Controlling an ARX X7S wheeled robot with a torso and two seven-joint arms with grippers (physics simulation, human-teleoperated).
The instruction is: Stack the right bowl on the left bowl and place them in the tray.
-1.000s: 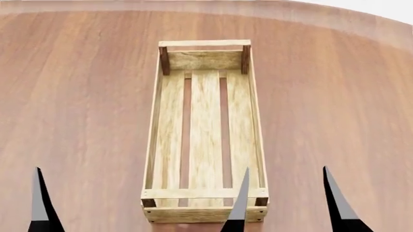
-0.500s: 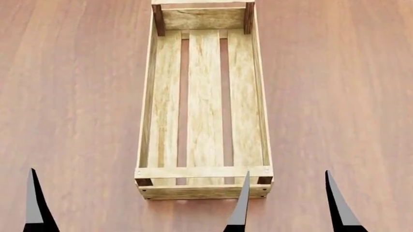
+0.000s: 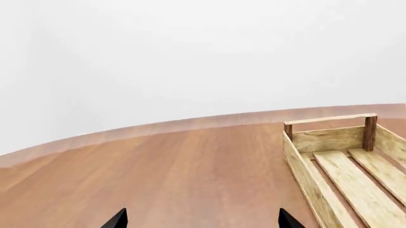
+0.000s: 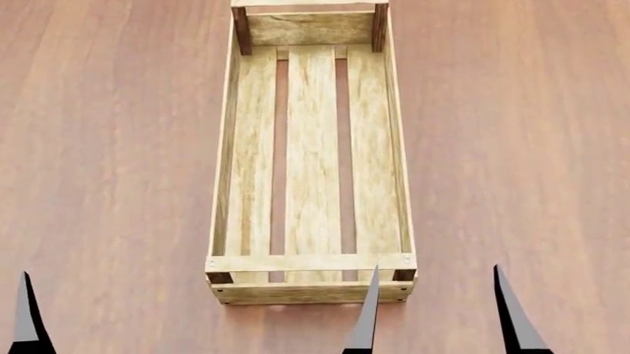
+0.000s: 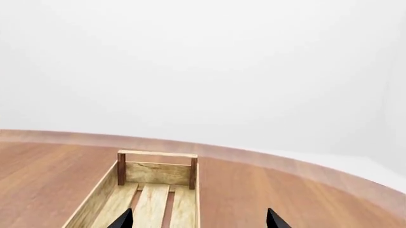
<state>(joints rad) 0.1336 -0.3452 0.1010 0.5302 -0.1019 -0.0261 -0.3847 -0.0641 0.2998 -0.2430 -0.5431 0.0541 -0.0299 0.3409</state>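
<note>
Light-wood tray (image 4: 311, 158) on the table (image 4: 108, 147), three bare floor slats.

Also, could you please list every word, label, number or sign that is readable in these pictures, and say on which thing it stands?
None: no view shows any text.
The wooden tray bears only wood grain and small nail heads.
The brown table is bare grain.
The black fingers of the right tool carry no marking.

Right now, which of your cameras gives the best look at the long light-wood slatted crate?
The head view: it looks down on the long light-wood crate, showing all three floor slats, both long sides and the near end, with nothing inside. The left wrist view catches only its far end, one side and part of the slats; the right wrist view shows the far end and part of the slats.
</note>
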